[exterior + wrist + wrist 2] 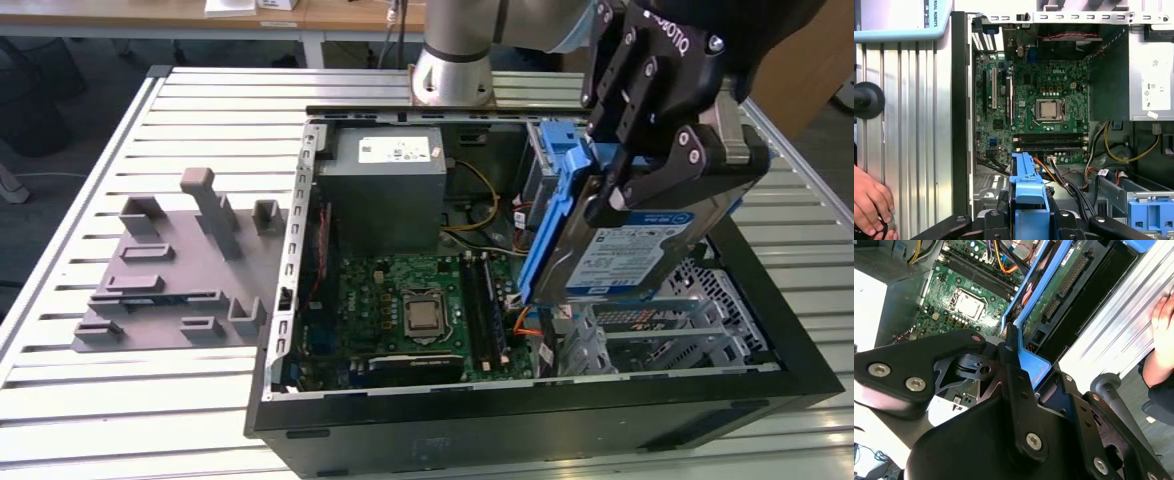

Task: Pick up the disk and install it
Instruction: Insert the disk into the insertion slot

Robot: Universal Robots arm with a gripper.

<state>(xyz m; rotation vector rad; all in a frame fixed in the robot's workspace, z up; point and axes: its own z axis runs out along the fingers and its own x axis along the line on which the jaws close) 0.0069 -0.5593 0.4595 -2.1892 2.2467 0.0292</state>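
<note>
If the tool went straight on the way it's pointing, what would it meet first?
Probably the metal drive cage below. The disk clamped in the tool would touch it first, though depth is unclear.

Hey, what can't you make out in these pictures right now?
Exterior view: the tool covers the disk's top.
Exterior view: the disk hides part of the cage behind it.
First wrist view: the picture's edge cuts off the hand.

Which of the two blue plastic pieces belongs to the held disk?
The blue rail clamped in the gripper, on the disk; the other, a blue latch, sits apart on the drive cage.
</note>
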